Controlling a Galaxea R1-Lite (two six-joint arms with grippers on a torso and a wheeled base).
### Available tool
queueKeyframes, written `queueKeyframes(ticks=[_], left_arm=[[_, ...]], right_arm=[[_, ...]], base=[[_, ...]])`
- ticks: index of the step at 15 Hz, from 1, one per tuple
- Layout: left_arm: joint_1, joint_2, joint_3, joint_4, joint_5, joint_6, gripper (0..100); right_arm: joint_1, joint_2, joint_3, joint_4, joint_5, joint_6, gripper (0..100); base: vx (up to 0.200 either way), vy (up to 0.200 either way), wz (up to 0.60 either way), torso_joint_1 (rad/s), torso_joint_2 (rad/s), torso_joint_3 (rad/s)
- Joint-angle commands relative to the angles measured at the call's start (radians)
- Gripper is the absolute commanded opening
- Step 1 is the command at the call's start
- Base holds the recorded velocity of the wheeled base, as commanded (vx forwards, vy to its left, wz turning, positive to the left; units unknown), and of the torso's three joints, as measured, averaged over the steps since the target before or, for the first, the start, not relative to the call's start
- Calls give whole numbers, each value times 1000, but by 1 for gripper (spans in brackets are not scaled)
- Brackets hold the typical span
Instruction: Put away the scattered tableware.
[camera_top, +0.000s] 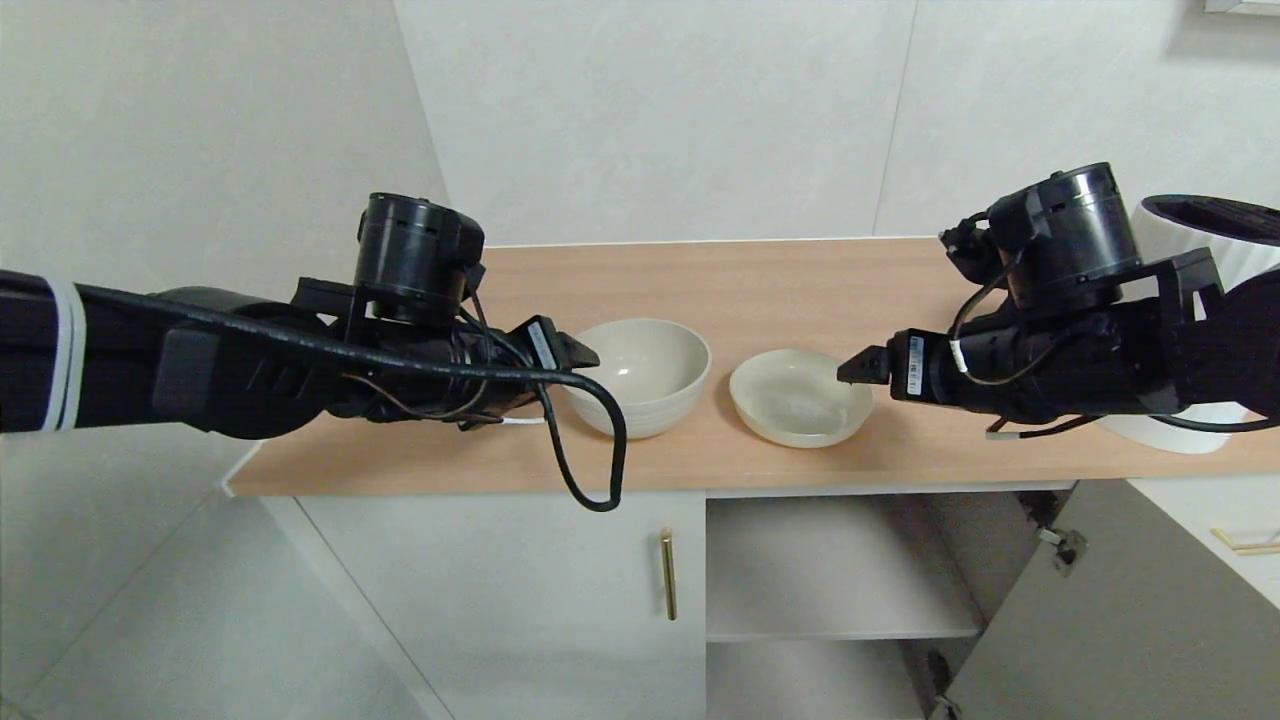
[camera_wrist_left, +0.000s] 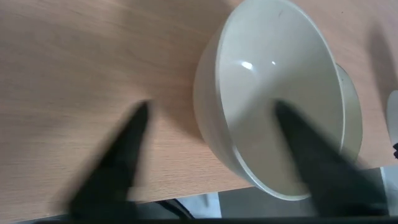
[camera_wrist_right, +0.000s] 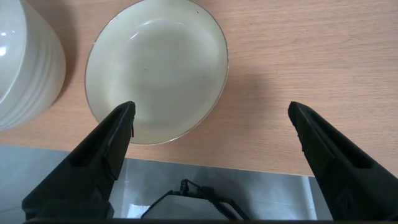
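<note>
Tableware, a deep bowl (camera_top: 640, 375) and a shallow bowl (camera_top: 800, 397), sits mid-frame on the worktop (camera_top: 760, 280) in the head view. An open cabinet shelf (camera_top: 830, 560) at lower right is likely where they go.

Left wrist view: the left claw (camera_wrist_left: 211, 112) is spread and straddles the deep bowl's wall, seemingly to pinch it.

Right wrist view: the right claw (camera_wrist_right: 211, 109) gapes wide, one finger (camera_wrist_right: 106, 149) at the shallow bowl's edge.

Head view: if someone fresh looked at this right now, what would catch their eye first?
Two pale bowls sit side by side on the wooden counter, a deep ribbed bowl left of a shallow bowl. The left gripper, open, is at the deep bowl's rim; the right gripper, open, is beside the shallow one. Below, the cabinet stands open.
</note>
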Motion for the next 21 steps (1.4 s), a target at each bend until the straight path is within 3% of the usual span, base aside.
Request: queueKeyframes(ticks=[1, 8, 15, 21], left_arm=[[-3, -3, 1, -1, 0, 0, 0], [-3, -16, -1, -1, 0, -2, 0], [-2, -29, -3, -1, 0, -2, 0], [-2, -30, -3, -1, 0, -2, 0]], right_arm=[[0, -4, -1, 0, 0, 0, 100], [0, 19, -12, 0, -12, 0, 100], [2, 186, -104, -1, -209, 29, 100], [3, 201, -105, -18, -216, 29, 100]], base=[[0, 0, 0, 0, 0, 0], [0, 0, 0, 0, 0, 0], [0, 0, 0, 0, 0, 0], [0, 0, 0, 0, 0, 0]])
